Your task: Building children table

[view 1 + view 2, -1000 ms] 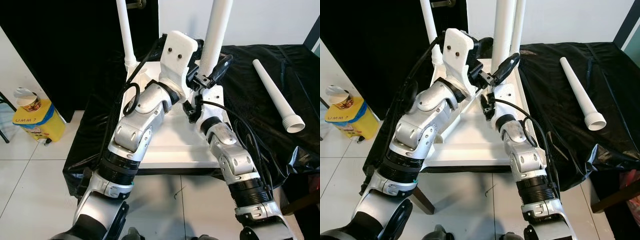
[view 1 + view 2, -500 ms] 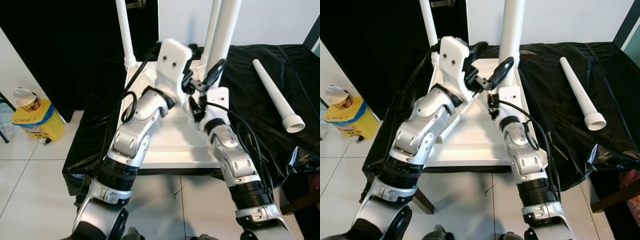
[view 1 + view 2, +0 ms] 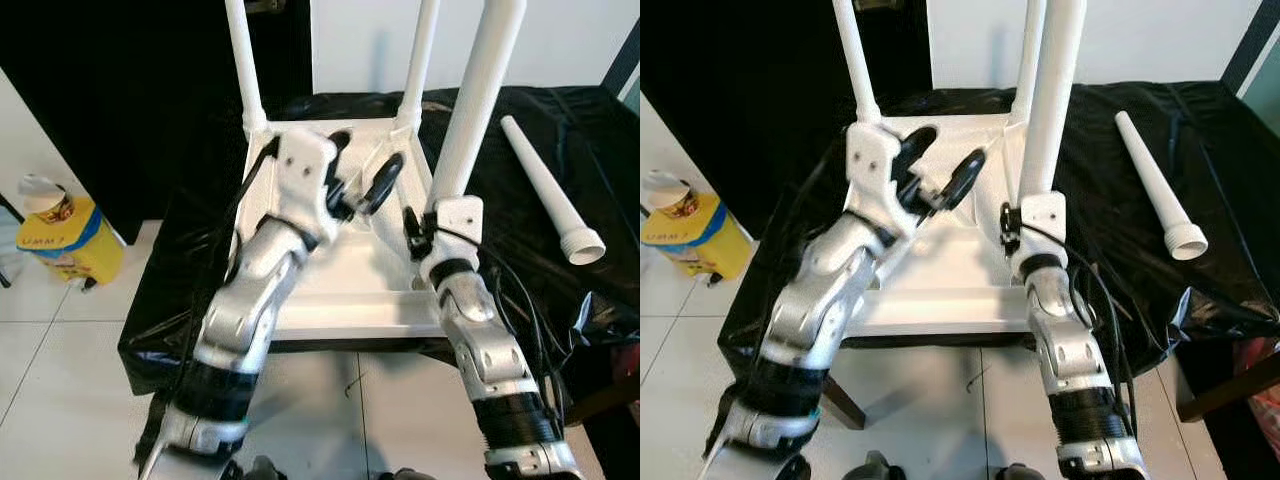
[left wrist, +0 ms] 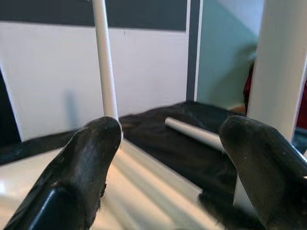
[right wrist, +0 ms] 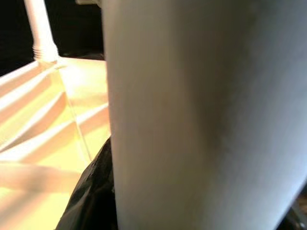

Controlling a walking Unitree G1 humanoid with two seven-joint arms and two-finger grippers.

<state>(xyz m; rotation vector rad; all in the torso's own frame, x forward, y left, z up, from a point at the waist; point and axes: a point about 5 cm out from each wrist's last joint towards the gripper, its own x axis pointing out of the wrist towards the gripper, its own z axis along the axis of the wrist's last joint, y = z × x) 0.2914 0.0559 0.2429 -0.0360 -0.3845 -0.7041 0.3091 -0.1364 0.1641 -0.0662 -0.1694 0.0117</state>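
Two white legs stand up from the upturned white tabletop (image 3: 340, 285), which lies underside-up at centre frame on a surface draped in black plastic sheeting (image 3: 520, 215): a far-left leg (image 3: 245, 65) at 11 o'clock and a far-right leg (image 3: 418, 60) at 1 o'clock; a thick near-right leg (image 3: 478, 100) at 2 o'clock is held up by the right gripper, not attached. Right gripper (image 3: 1042, 212) sits at the base of the near-right leg, white wrist housing pressed against it; the right wrist view has the leg (image 5: 201, 115) right up against the camera with one black finger (image 5: 93, 191) just beside it, so the fingers look closed on the leg. Left gripper (image 3: 352, 185) hangs over the middle of the tabletop underside, its two black fingers (image 3: 383, 180) spread apart and holding nothing; the left wrist view shows both fingertips (image 4: 91, 158) wide apart with the far-right leg (image 4: 104, 57) and the ribbed tabletop (image 4: 144, 191) between them. A fourth loose leg (image 3: 550, 185) lies flat on the sheeting at 3 o'clock, well apart from the tabletop, flared end toward the robot. On the tiled floor (image 3: 60, 380) at 9 o'clock stands a yellow container (image 3: 60, 240) with a cup (image 3: 45, 195) on top.
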